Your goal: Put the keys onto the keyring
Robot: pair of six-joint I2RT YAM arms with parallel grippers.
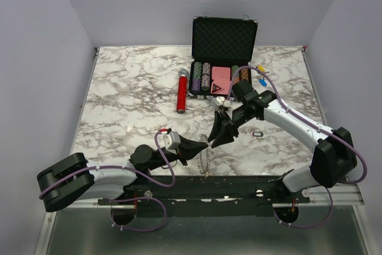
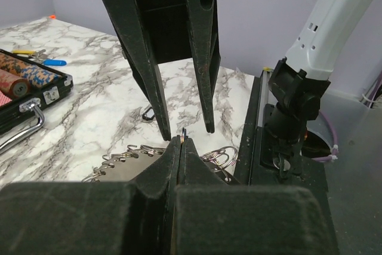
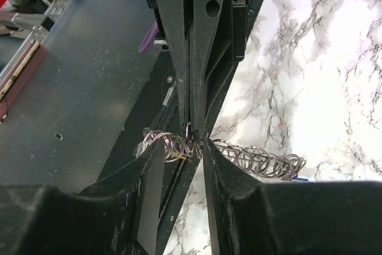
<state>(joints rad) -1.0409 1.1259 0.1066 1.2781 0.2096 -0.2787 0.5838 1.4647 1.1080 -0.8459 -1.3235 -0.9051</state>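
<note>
Ring pinned by the left gripper (image 2: 181,145), right gripper (image 2: 187,133) straddling it, both well in front of the open black hard case (image 1: 224,40).

Your left fingers are pressed together, by the look of it pinching the wire of the large thin metal keyring (image 3: 256,159). That fixes the ring for threading, and its small silver wire loops hang in the air above the white marble table (image 1: 131,88). Your right fingers are spread either side of the left tips and hold nothing I can see, probably lining up on the ring. One small dark oblong key tag (image 1: 258,134) lies loose in front of the case's right corner, not yet on. The case holds rows of striped poker chips (image 1: 201,76) and a pink block (image 1: 221,76). A red cylinder (image 1: 181,92) lies just left of the case.
</note>
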